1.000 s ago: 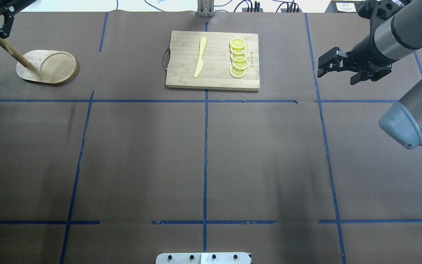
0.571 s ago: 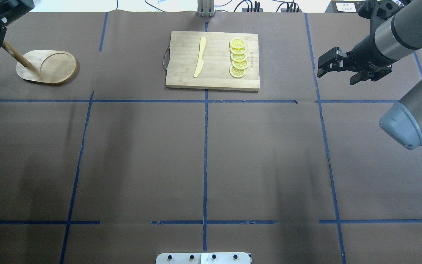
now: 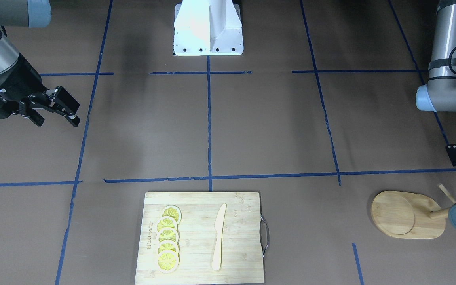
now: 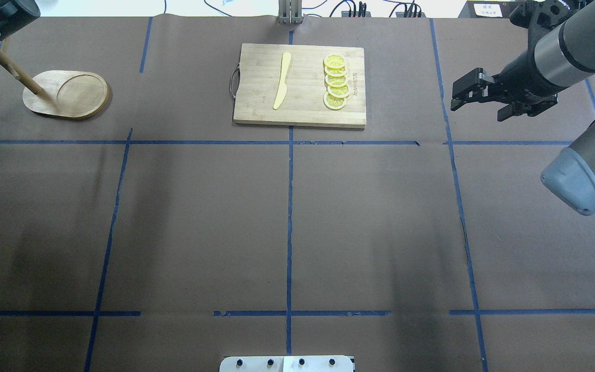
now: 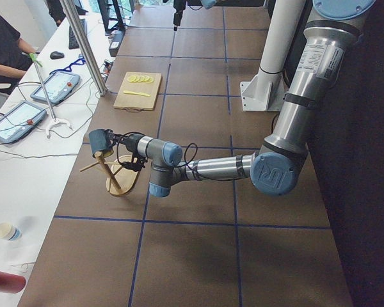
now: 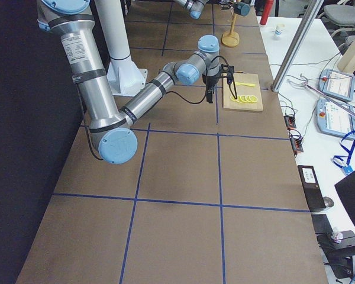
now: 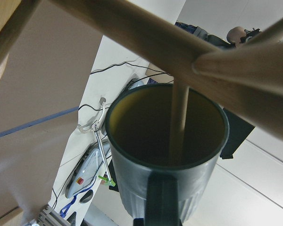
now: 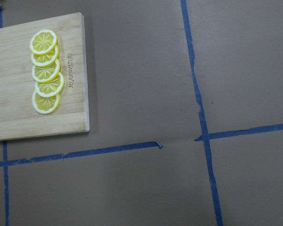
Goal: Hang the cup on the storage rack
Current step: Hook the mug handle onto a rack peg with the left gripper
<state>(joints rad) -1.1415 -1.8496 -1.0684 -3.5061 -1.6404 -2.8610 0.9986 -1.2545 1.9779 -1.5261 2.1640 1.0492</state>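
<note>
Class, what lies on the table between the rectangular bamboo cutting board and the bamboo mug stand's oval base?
Overhead, only bare brown paper crossed by one blue tape strip.

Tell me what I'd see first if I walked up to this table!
Probably the row of bright yellow lemon slices on the bamboo cutting board, beside a yellow knife, midway along the far side of the table. Next, at the robot's left end, the left gripper holds a dark cup at the top of the bamboo mug rack. The right gripper hangs open above the table.
</note>
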